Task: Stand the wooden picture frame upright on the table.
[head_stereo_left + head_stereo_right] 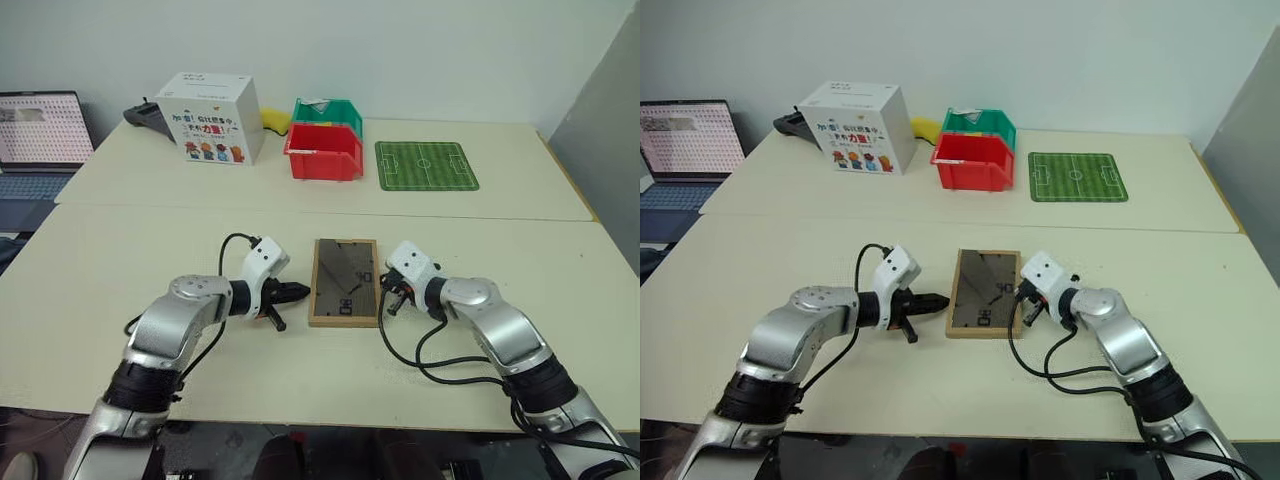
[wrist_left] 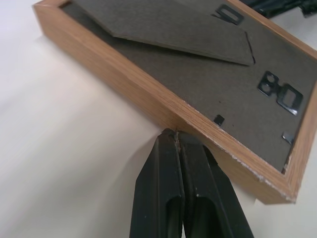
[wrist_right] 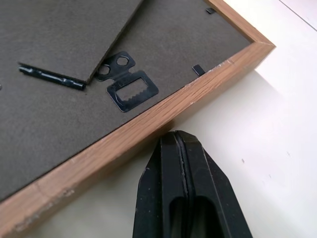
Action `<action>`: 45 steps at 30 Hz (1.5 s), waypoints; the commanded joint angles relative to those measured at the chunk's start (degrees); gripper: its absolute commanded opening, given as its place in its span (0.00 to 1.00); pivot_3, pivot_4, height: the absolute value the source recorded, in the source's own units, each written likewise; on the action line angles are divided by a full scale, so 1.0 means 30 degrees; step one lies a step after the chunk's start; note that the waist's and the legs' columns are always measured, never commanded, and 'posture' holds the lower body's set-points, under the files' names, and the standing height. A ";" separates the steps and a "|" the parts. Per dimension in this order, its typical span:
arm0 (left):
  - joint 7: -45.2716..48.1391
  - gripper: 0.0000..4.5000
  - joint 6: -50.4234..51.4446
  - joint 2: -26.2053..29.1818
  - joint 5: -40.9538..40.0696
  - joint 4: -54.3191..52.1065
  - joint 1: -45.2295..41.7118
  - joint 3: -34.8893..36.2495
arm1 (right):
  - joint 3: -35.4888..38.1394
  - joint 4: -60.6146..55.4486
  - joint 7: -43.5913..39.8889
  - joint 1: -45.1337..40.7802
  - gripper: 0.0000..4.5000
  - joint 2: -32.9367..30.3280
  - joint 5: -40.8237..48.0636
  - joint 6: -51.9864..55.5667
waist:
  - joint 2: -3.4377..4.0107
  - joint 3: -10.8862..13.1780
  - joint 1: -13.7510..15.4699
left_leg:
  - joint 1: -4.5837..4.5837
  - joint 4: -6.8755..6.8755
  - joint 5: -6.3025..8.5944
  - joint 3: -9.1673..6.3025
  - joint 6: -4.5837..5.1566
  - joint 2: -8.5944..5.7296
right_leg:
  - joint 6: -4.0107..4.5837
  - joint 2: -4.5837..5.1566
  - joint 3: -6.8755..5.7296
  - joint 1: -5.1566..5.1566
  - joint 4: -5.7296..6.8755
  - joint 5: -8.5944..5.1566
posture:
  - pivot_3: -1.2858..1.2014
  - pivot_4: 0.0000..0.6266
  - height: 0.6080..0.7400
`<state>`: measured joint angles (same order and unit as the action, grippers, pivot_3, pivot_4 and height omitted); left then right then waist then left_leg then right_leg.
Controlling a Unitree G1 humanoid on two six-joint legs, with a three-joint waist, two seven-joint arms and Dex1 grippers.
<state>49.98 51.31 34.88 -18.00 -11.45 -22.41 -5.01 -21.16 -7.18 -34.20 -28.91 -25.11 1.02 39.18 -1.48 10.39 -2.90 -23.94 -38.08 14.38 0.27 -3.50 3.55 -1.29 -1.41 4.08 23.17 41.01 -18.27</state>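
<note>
Closed tools (image 2: 177, 135) (image 3: 174, 135) flanking face-down frame (image 1: 345, 281), picture hidden

Both arms are built of rounded silver-grey metal shells, with a black ribbed collar near the bottom edge of the head views. Each forearm narrows into a black wrist ring and ends in a blocky white housing. A thin black cable loops out from each white housing and runs back along the arm. The left end effector (image 1: 296, 292) has two black, tapered fingers with hollowed inner faces; the right end effector (image 3: 182, 144) has the same matte black, wedge-shaped fingers.
</note>
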 commanded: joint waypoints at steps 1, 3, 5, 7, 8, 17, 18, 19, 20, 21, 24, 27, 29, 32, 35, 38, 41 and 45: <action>-0.0332 0.00 0.0800 0.0256 -0.1085 -0.2310 0.0355 0.0832 | -0.0879 -0.0940 -0.0940 -0.0374 0.00 0.0557 0.0102 -0.0616 | 0.0000 0.0000 0.0016 | 0.0000 0.0000 0.0000 0.0003 0.0000 -0.0002 | 0.0000 0.0004 -0.0002 0.0000 0.0000 0.0000 | 0.52 0.24 1.00; -0.0518 0.00 0.1197 0.0467 -0.1295 -0.2814 0.0703 0.1155 | -0.0991 -0.0976 -0.1198 -0.0416 0.00 0.0676 0.0152 -0.0617 | 0.0000 0.0000 0.0001 | 0.0001 -0.0004 0.0000 0.0008 0.0000 -0.0003 | 0.0000 0.0005 0.0001 0.0000 0.0002 0.0000 | 0.52 0.24 1.00; -0.0700 0.00 0.1476 0.0788 -0.1453 -0.3195 0.1162 0.1507 | -0.1057 -0.1033 -0.1417 -0.0481 0.00 0.0794 0.0230 -0.0560 | 0.0000 0.0000 0.0002 | 0.0002 -0.0002 0.0001 0.0003 0.0001 -0.0001 | 0.0000 0.0004 -0.0001 0.0000 0.0002 0.0000 | 0.52 0.24 1.00; -0.0784 0.00 0.1618 0.1100 -0.1597 -0.3447 0.1643 0.1825 | -0.0990 -0.1142 -0.1622 -0.0526 0.00 0.0930 0.0412 -0.0332 | 0.0000 0.0000 -0.0050 | 0.0005 -0.0001 0.0002 0.0004 0.0002 0.0004 | 0.0000 0.0000 0.0002 0.0000 0.0001 0.0000 | 0.52 0.24 1.00; -0.0803 0.00 0.1650 0.1240 -0.1658 -0.3565 0.1863 0.1944 | -0.0902 -0.1215 -0.1726 -0.0531 0.00 0.1002 0.0546 -0.0149 | 0.0000 0.0000 -0.0054 | 0.0009 0.0001 0.0002 0.0005 0.0002 0.0002 | 0.0000 0.0000 0.0004 0.0000 0.0002 0.0000 | 0.52 0.24 1.00; -0.1048 0.00 0.1695 0.2313 -0.2013 -0.3719 0.3215 0.2651 | -0.0143 -0.1068 -0.2391 -0.0054 0.00 -0.0011 0.0738 -0.0029 | 0.0000 0.0000 0.0007 | 0.0002 0.0003 0.0002 0.0001 0.0002 -0.0006 | 0.0001 0.0011 -0.0005 0.0000 -0.0004 -0.0001 | 0.52 0.24 1.00; -0.0886 0.00 0.1372 0.2587 -0.1916 -0.3574 0.3346 0.2655 | -0.0046 -0.0908 -0.2392 -0.0060 0.00 -0.0212 0.0632 -0.0223 | 0.0000 0.0000 0.0006 | 0.0002 0.0003 0.0002 0.0004 0.0003 -0.0008 | 0.0001 0.0012 -0.0003 0.0000 -0.0007 -0.0001 | 0.52 0.24 1.00; -0.0659 0.00 0.0737 0.2998 -0.1677 -0.3356 0.3603 0.2739 | 0.0269 -0.0849 -0.2431 -0.0025 0.00 -0.0454 0.0688 -0.0309 | 0.0000 0.0000 0.0006 | 0.0002 0.0002 0.0002 0.0007 0.0003 -0.0008 | 0.0001 0.0012 -0.0001 0.0000 -0.0008 -0.0001 | 0.52 0.24 1.00; -0.0488 0.00 0.0238 0.3298 -0.1552 -0.3195 0.3842 0.2926 | 0.0568 -0.0863 -0.2499 0.0035 0.00 -0.0672 0.0802 -0.0401 | 0.0000 0.0000 0.0006 | 0.0002 0.0003 0.0002 0.0005 0.0003 -0.0007 | 0.0001 0.0013 -0.0003 0.0000 -0.0007 -0.0001 | 0.52 0.24 1.00; -0.0124 0.00 0.0402 0.3460 -0.2070 -0.3092 0.4049 0.3539 | 0.0960 -0.0954 -0.2612 0.0124 0.00 -0.0781 0.1099 -0.0530 | 0.0000 0.0000 -0.0009 | 0.0005 0.0004 0.0002 0.0003 0.0003 -0.0005 | 0.0001 0.0012 -0.0003 0.0000 -0.0007 -0.0001 | 0.52 0.24 1.00; 0.0619 0.10 0.1676 0.3469 -0.4220 -0.3021 0.4298 0.5092 | 0.1510 -0.1071 -0.2793 0.0275 0.00 -0.0734 0.1678 -0.0709 | 0.0000 0.0001 -0.0001 | 0.0004 0.0010 0.0003 0.0005 0.0003 -0.0002 | 0.0006 0.0013 -0.0007 0.0003 -0.0008 -0.0004 | 0.52 0.24 1.00; 0.0661 0.22 0.6854 0.2583 -0.8318 -0.2106 0.3551 0.7913 | 0.1615 -0.0902 -0.3017 0.0317 0.00 -0.0513 0.1975 -0.0990 | -0.0001 0.0001 0.0006 | 0.0005 0.0009 0.0003 0.0005 0.0005 -0.0005 | 0.0005 0.0015 -0.0010 0.0000 -0.0010 -0.0005 | 0.52 0.24 1.00; 0.0427 0.30 0.9555 0.2231 -0.9845 -0.1189 0.3149 0.9066 | 0.1479 -0.0821 -0.3234 0.0360 0.00 -0.0409 0.2052 -0.1222 | -0.0003 0.0000 -0.0027 | -0.0002 0.0005 0.0004 -0.0003 0.0007 -0.0001 | 0.0002 0.0005 -0.0028 -0.0001 -0.0007 -0.0007 | 0.52 0.24 1.00; -0.0279 0.44 1.2761 0.1438 -1.1170 0.0173 0.2195 1.0424 | 0.1161 -0.0822 -0.3535 0.0442 0.00 -0.0257 0.2050 -0.1387 | -0.0003 0.0000 -0.0042 | 0.0000 0.0006 0.0005 -0.0006 0.0007 -0.0004 | 0.0001 0.0004 -0.0023 -0.0001 -0.0008 -0.0007 | 0.52 0.24 1.00; -0.1131 0.58 1.3731 0.1051 -1.2171 0.0801 0.2181 1.0597 | 0.0861 -0.0913 -0.3735 0.0603 0.00 -0.0193 0.2003 -0.1434 | -0.0009 -0.0004 -0.0046 | -0.0001 0.0000 0.0004 -0.0018 0.0006 -0.0009 | 0.0001 0.0011 -0.0037 -0.0006 -0.0004 -0.0007 | 0.52 0.24 1.00; -0.1957 0.71 1.3684 0.0250 -1.2024 0.0725 0.2731 1.0193 | 0.0621 -0.1055 -0.3743 0.0832 0.00 -0.0117 0.1956 -0.1361 | -0.0010 -0.0005 -0.0015 | 0.0000 0.0002 0.0003 -0.0021 0.0003 -0.0004 | 0.0002 0.0022 -0.0030 -0.0005 -0.0005 -0.0007 | 0.52 0.24 1.00; -0.2808 0.84 1.3069 -0.0719 -1.1467 0.1025 0.2975 0.9744 | 0.0374 -0.1209 -0.3635 0.0999 0.00 0.0103 0.1953 -0.1214 | -0.0008 -0.0010 -0.0008 | 0.0009 0.0003 0.0000 -0.0015 -0.0001 -0.0007 | 0.0004 0.0079 -0.0023 -0.0007 -0.0001 -0.0005 | 0.52 0.24 1.00; -0.3541 0.99 1.1393 -0.1670 -1.0520 0.1866 0.3045 0.8678 | -0.0021 -0.1099 -0.3418 0.0923 0.00 0.0643 0.1838 -0.1115 | -0.0014 -0.0024 -0.0008 | 0.0020 0.0002 0.0000 -0.0020 -0.0002 -0.0005 | 0.0006 0.0080 -0.0023 -0.0010 0.0012 -0.0005 | 0.52 0.24 1.00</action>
<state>41.35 88.48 31.07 -51.97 -8.22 -13.75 23.11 -20.53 -8.61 -44.78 -25.83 -24.33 6.31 36.08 -1.52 10.32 -2.92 -23.87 -38.07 14.38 0.20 -3.51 3.53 -1.27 -1.17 4.01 23.14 41.05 -18.29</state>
